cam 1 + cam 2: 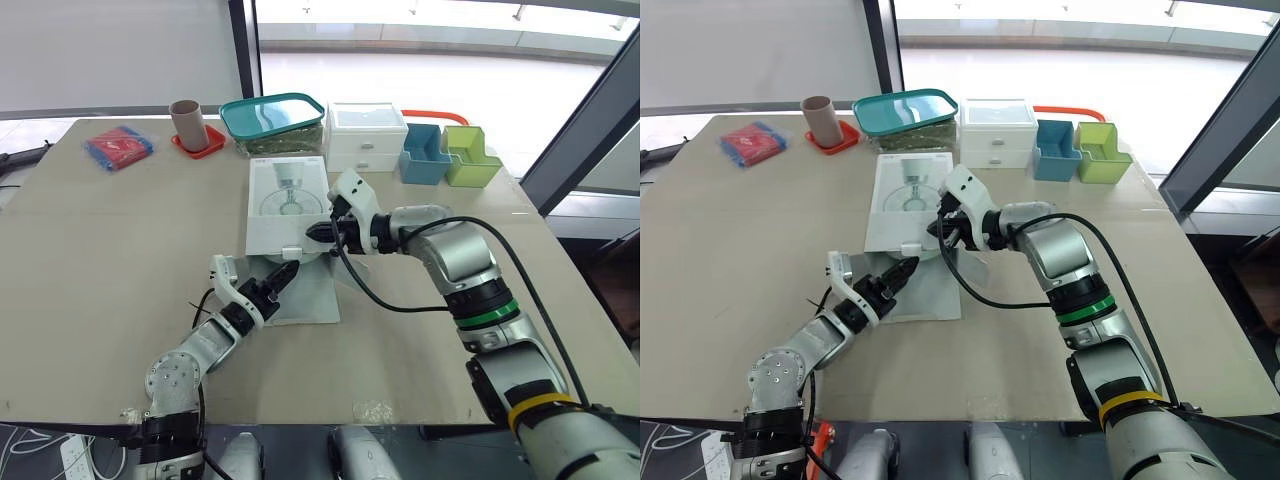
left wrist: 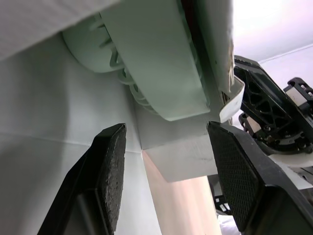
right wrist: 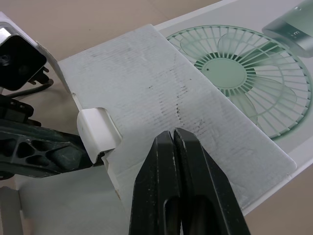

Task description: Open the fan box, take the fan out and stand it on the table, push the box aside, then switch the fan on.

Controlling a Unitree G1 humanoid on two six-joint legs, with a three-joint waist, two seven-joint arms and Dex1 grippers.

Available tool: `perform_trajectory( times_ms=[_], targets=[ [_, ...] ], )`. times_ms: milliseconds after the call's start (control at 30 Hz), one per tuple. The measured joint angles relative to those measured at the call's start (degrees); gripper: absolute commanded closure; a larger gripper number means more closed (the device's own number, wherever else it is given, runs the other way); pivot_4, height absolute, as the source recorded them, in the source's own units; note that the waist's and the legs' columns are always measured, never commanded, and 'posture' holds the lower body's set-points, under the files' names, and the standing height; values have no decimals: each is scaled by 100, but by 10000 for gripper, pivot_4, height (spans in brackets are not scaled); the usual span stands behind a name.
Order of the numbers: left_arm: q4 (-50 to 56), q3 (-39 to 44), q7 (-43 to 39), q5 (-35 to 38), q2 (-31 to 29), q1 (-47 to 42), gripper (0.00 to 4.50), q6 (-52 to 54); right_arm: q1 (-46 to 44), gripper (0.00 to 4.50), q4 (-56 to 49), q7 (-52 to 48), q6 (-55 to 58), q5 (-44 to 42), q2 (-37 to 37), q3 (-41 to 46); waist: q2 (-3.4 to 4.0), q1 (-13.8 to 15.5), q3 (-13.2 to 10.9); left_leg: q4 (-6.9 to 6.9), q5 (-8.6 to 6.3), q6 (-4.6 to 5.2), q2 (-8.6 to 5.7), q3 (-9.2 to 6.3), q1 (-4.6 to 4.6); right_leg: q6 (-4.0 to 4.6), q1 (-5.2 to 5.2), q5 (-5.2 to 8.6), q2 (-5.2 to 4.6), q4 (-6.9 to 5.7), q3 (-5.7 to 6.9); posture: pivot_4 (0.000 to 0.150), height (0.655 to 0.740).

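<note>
Left wrist view: the fan lies inside the fan box on the counter — probably light, stiff plastic, best gripped by its rim. The left gripper has its jaws open at the box mouth; the right gripper has its jaws closed at the flap.

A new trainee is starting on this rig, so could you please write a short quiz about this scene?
1. True or false: the fan already stands upright on the table.
2. The right arm's jaws are: A wide open, B shut, C around the fan.
3. What colour is the bin beside the blue bin?
Key: 1 false, it lies in the box; 2 B; 3 a green bin.
</note>
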State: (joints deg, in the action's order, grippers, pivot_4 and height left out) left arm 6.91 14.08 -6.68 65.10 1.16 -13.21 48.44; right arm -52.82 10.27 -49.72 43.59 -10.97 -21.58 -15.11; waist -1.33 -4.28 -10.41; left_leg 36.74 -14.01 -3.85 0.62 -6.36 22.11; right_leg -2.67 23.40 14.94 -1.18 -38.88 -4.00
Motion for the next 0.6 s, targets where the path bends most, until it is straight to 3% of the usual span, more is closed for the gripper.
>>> perform_trajectory(
  times_ms=[600],
  targets=[
    [-260, -36, 121, -116, 53, -130, 16828, -126, 1, 45000, -86, -8, -2, 1, -1, 0, 0, -2, 0, -3, 1, -1, 0, 0, 0, 0, 0, 0, 1, 3, -1, 1500, 7400]
  ],
)
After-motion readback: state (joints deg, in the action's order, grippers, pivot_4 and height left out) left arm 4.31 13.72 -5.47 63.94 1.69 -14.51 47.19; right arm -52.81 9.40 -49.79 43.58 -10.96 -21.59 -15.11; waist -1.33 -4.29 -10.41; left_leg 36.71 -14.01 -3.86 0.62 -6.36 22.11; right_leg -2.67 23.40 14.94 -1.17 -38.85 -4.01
